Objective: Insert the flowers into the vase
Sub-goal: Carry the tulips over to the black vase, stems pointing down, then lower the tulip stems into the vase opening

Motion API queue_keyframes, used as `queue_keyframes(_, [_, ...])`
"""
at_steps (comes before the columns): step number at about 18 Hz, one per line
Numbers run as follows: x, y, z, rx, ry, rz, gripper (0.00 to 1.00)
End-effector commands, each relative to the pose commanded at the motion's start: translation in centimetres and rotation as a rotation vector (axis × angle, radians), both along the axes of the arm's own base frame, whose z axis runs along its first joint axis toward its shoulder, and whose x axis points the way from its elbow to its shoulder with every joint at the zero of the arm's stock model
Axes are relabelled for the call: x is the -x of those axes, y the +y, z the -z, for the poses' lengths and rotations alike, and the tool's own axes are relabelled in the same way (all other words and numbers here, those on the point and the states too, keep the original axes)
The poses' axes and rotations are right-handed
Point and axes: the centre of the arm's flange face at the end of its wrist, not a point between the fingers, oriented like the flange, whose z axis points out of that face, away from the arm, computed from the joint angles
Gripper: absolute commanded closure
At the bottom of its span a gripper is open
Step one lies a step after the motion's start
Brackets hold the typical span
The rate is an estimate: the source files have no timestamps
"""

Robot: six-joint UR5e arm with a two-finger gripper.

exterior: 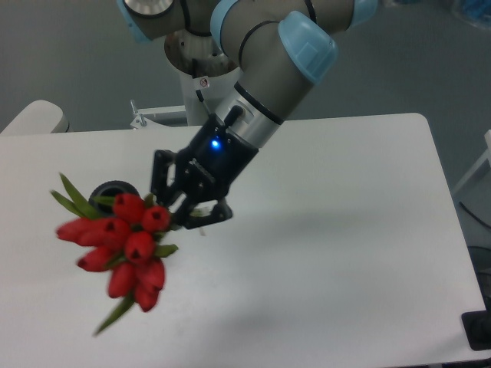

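- My gripper is clamped on the stems of the flowers, which tilt buds-forward toward the camera.
- The vase stands just behind them, mouth partly hidden; I judge insertion isn't done.

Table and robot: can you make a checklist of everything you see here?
Surface: white table, bare where visible.
Flowers: red tulip bunch held in the air, buds pointing down-left.
Vase: only its dark round mouth shows, behind the bunch.
Clutter: nothing seen.
Gripper: gripper with its jaws shut on the stems.
Cables: black cables at the right edge.
Surroundings: grey floor; a pale rounded object at the left edge.
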Motion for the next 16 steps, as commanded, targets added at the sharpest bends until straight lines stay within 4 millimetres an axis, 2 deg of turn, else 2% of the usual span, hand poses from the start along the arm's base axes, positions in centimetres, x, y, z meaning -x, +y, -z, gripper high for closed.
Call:
queue_keyframes(1, [-0.8, -0.5, -0.5, -0.024, -0.011, 0.01, 0.95])
queue_keyframes(4, [-2.5, -1.4, 0.0, -0.085, -0.07, 0.038, 0.95])
queue_keyframes(9, [-5.7, -2.6, 2.3, -0.181, -0.119, 0.087, 0.94])
queue_keyframes(16, [-7.6, -3.0, 5.1, -0.213, -0.079, 0.134, 0.93])
